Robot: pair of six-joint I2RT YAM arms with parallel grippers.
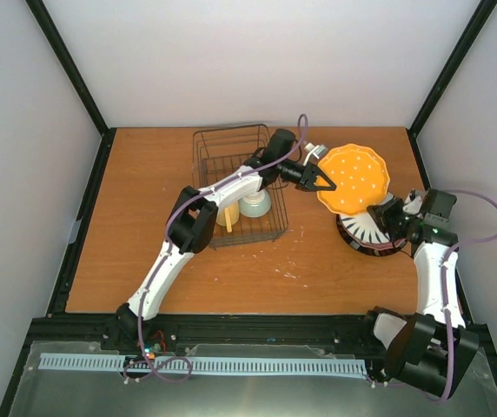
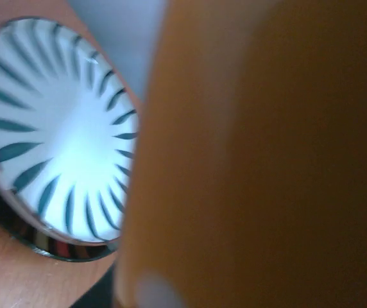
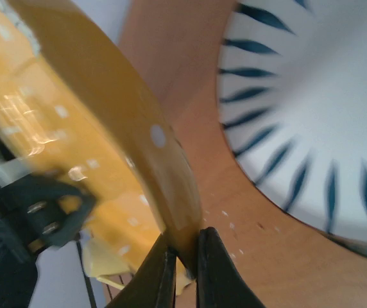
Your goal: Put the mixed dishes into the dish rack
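Note:
The orange-yellow dotted plate [image 1: 357,178] [image 2: 267,141] [image 3: 61,96] is held tilted in the air over the right half of the table. My right gripper [image 1: 384,210] [image 3: 185,256] is shut on its lower right rim. My left gripper [image 1: 322,180] straddles the plate's left rim, one finger [image 3: 42,212] lying against its face. The plate fills much of the left wrist view and hides those jaws. Below lies the white plate with dark stripes [image 1: 366,230] [image 2: 49,128] [image 3: 312,109] on a black plate [image 2: 42,247]. The wire dish rack [image 1: 231,152] holds the pale bowl [image 1: 255,206] and the cream mug [image 1: 231,215].
The rack stands at the back centre-left of the brown table [image 1: 144,234], with my left arm reaching across it. The plate stack sits near the table's right edge, close to my right arm. Grey walls enclose the table on three sides.

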